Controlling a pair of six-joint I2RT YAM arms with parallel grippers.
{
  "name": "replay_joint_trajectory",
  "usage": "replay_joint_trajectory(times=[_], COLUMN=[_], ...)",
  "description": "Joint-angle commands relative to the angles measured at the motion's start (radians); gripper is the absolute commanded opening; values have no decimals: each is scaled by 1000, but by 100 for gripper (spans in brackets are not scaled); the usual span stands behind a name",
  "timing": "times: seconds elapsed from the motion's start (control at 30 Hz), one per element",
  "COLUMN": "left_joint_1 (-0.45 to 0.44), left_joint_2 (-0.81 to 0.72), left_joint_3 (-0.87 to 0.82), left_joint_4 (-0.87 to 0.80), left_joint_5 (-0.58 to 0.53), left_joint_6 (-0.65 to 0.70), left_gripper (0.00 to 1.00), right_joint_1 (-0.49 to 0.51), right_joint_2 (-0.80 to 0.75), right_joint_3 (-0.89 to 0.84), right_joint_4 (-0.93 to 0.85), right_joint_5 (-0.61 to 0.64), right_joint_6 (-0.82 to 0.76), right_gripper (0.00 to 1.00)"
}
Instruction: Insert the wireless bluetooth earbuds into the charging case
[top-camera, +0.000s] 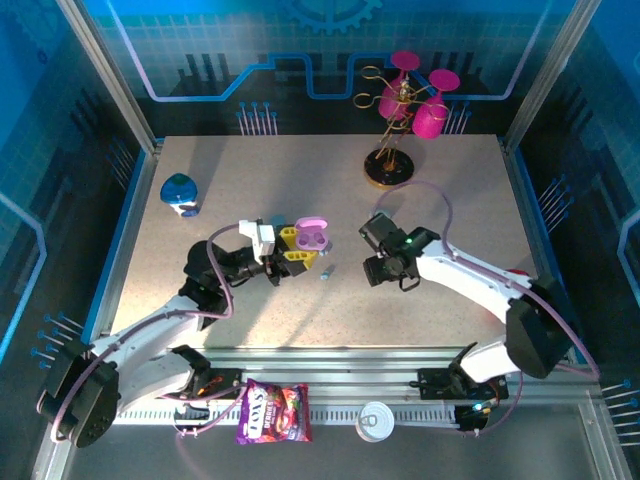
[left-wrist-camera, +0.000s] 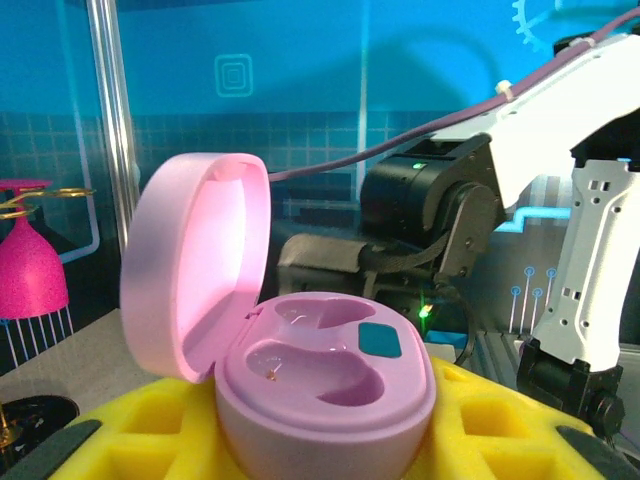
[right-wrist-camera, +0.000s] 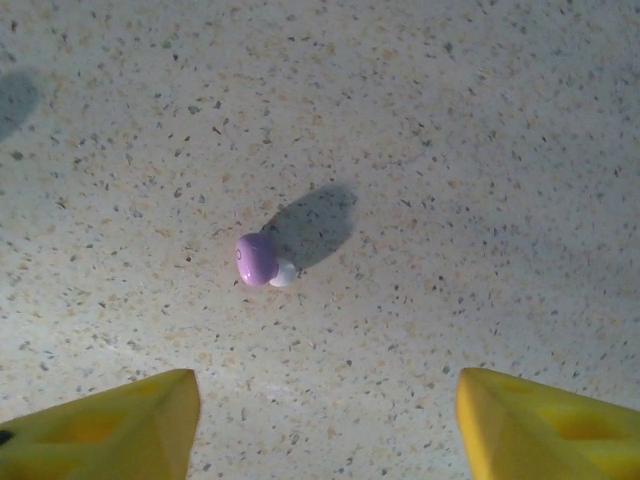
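Near the table's (top-camera: 250, 170) middle, the left gripper (top-camera: 295, 245) is clenching the open pink charging case (left-wrist-camera: 330, 400). The right gripper (right-wrist-camera: 325, 390) is hanging spread, empty, over a purple earbud (right-wrist-camera: 258, 260) lying on bare table; straddling it squarely before pinching looks wisest.

You see the charging case (left-wrist-camera: 330, 400) in pastel pink-lilac, with a teal patch (left-wrist-camera: 378, 341) on its inner face. The pads (left-wrist-camera: 480, 425) of the left gripper (top-camera: 295, 245) are bright yellow, as are the fingertips (right-wrist-camera: 110, 430) of the right gripper (right-wrist-camera: 320, 430). The earbud (right-wrist-camera: 258, 260) is purple with a whitish tip. The table (right-wrist-camera: 450, 150) is pale beige, speckled dark. From above, note magenta glasses (top-camera: 420, 100) on a gold stand (top-camera: 388, 172), a blue-and-white object (top-camera: 179, 192), a purple snack packet (top-camera: 273, 412) and a blue, grid-patterned backdrop (top-camera: 200, 50).
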Motion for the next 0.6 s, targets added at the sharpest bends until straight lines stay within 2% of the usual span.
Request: replay_joint_trajectory(times=[0.0, 0.1, 0.23, 0.57], left_joint_1=[5, 5, 6, 7], left_joint_2=[-29, -27, -28, -21], left_joint_3=[-7, -8, -3, 3], left_joint_4=[-28, -31, -31, -43], left_joint_5=[-19, -20, -16, -18], left_joint_6=[39, 43, 46, 60], left_gripper=[31, 31, 31, 31], right_joint_1=[28, 48, 69, 93], right_joint_2=[69, 137, 222, 365], right_joint_3=[56, 101, 159, 224], right_joint_4=[-63, -71, -91, -95], right_joint_5=[60, 90, 123, 128], right_joint_6=[-25, -37, -44, -54], right_gripper=[57, 48, 41, 36])
